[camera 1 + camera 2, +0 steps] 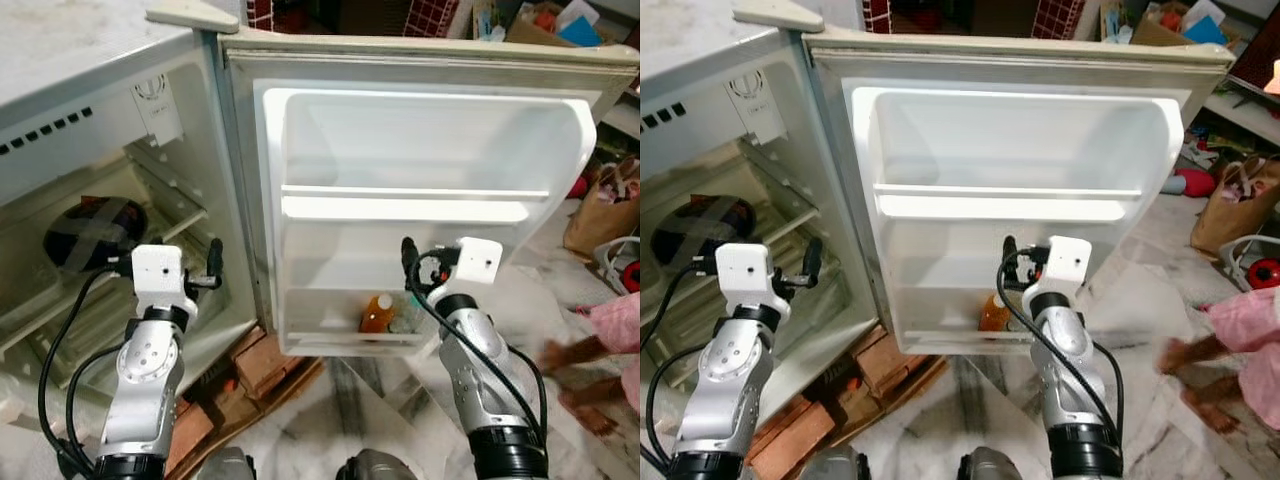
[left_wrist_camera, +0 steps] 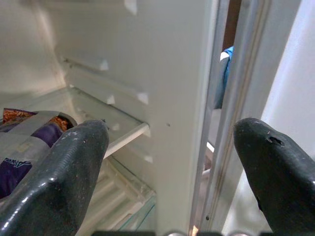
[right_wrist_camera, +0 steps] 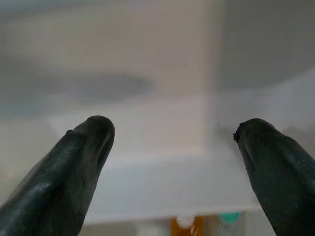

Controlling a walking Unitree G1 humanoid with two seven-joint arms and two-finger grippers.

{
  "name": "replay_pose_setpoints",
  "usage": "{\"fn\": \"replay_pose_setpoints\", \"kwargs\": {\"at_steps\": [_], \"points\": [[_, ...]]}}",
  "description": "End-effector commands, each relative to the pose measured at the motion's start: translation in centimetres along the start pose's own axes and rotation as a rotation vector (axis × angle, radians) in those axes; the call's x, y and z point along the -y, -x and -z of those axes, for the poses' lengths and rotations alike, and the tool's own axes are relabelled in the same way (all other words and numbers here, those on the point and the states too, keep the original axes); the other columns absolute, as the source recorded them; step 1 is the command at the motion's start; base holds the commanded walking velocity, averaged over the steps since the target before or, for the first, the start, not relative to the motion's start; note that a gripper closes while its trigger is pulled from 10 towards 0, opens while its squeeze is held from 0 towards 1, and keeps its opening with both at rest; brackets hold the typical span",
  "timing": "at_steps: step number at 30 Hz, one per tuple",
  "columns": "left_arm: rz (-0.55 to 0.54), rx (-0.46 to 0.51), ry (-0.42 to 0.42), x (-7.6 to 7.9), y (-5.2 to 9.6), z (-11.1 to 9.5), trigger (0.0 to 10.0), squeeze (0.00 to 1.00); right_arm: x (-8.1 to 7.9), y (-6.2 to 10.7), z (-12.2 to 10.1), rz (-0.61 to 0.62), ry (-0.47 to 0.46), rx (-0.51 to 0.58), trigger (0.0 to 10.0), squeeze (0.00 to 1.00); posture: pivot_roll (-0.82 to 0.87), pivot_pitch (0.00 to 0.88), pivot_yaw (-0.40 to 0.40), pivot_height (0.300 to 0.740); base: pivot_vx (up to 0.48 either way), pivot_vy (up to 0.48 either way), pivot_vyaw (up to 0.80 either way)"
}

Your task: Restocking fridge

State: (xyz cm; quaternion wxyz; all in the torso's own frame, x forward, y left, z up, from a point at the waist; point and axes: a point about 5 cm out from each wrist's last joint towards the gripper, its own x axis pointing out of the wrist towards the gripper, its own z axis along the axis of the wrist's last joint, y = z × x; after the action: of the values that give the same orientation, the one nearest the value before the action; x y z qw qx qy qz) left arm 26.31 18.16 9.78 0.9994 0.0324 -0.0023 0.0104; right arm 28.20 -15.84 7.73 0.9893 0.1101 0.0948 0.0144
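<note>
Right wrist view: right gripper (image 3: 174,132) fingers spread, empty, w/ orange-liquid bottle (image 1: 377,313) in white fridge door's (image 1: 430,140) bottom shelf cut off by the picture's bottom edge, only its top in view; left gripper (image 2: 170,135) likewise spread, empty.

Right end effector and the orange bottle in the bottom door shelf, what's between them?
Nothing: in the left eye view the right end effector hangs above the orange bottle, with bare white fridge door liner behind.

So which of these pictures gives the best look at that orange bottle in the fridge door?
The left eye view: the orange bottle stands in the door's bottom shelf, mostly in sight. The right eye view shows it partly behind the right arm. The right wrist view catches just its top, blurred.
</note>
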Motion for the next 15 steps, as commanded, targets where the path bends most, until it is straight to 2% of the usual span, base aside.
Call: {"fn": "replay_pose_setpoints", "kwargs": {"at_steps": [1,3,4,7,9,15], "points": [[0.002,-0.001,0.004,0.2,0.1,-0.1,10.0,0.00,0.4,0.3,-0.2,-0.024,-0.013,-0.025,10.0,0.00,0.00,0.064,-0.063,0.740,0.000,-0.416,0.00],[0.002,-0.005,0.006,0.2,0.3,-0.1,10.0,0.00,0.4,0.5,0.1,-0.066,-0.007,-0.062,10.0,0.00,0.00,0.067,-0.063,0.740,0.000,-0.428,0.00],[0.005,-0.008,0.006,0.2,0.4,0.0,10.0,0.00,0.3,0.7,0.6,-0.122,0.024,-0.122,10.0,0.00,-0.01,0.069,-0.063,0.740,0.000,-0.458,0.00],[0.006,-0.009,0.006,0.3,0.4,0.0,10.0,0.00,0.3,0.9,1.0,-0.155,0.053,-0.158,10.0,0.00,-0.01,0.071,-0.063,0.740,0.000,-0.445,0.00],[0.009,-0.009,0.006,0.4,0.4,0.0,10.0,0.00,-0.4,1.7,1.8,-0.285,0.109,-0.230,10.0,0.00,-0.01,0.073,-0.064,0.740,0.000,-0.388,0.00],[0.015,-0.010,0.001,0.4,0.4,0.0,10.0,0.00,-1.3,2.4,1.8,-0.429,0.103,-0.264,10.0,0.00,-0.01,0.076,-0.063,0.740,0.000,-0.381,0.00]]}}
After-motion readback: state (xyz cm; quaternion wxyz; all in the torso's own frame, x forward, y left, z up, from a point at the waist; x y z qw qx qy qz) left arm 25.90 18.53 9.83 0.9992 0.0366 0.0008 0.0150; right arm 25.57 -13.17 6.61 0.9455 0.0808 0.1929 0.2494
